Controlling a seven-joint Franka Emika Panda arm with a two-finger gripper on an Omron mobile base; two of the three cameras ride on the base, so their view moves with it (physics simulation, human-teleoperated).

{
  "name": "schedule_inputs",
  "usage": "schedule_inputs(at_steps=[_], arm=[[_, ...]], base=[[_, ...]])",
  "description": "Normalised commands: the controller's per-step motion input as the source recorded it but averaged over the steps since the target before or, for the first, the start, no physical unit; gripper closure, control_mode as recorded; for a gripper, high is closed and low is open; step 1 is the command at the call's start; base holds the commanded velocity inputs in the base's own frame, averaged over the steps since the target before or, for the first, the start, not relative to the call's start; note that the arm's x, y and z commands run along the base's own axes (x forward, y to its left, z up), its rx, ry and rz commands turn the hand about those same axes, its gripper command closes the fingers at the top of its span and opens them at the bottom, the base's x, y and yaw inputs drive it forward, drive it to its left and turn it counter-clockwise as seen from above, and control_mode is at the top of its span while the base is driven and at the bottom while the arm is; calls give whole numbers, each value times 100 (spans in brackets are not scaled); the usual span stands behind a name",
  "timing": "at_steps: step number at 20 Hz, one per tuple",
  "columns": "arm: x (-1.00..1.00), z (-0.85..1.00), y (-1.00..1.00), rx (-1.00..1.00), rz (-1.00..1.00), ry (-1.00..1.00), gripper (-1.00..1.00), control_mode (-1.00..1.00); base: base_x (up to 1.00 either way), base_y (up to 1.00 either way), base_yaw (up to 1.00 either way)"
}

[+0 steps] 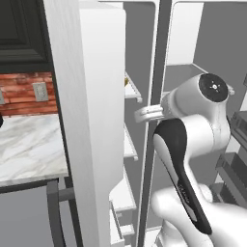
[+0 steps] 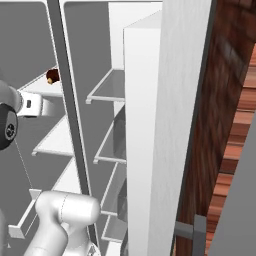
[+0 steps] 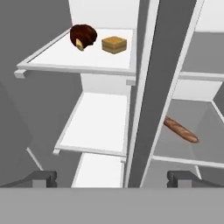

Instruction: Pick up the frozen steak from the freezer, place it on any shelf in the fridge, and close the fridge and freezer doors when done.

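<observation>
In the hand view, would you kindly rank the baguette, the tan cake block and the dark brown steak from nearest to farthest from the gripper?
1. baguette: right compartment, lower shelf, nearest the gripper.
2. tan cake block: upper left shelf, farther back.
3. dark brown steak: same shelf, just left of the block; nearly level with it, too close to call.

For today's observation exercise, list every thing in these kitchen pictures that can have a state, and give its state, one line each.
steak: lying on the upper left shelf, not held
tan block: resting beside the steak, same shelf
baguette: lying slantwise on a right-compartment shelf
left door: open
right door: open
gripper: open, holding nothing, facing the divider between compartments
</observation>
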Motion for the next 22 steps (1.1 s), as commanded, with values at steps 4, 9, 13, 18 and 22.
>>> schedule_inputs(at_steps=[4,9,13,18,22], arm=[[-18,57,17,0,7,-13,-100,-100],[0,39,25,0,8,-1,-100,-100],[11,12,49,0,8,3,-100,-100],[21,0,20,0,9,3,-100,-100],[44,0,0,0,5,2,-100,-100]], base=[[0,0,0],[0,0,0],[0,0,0],[0,0,0],[0,0,0]])
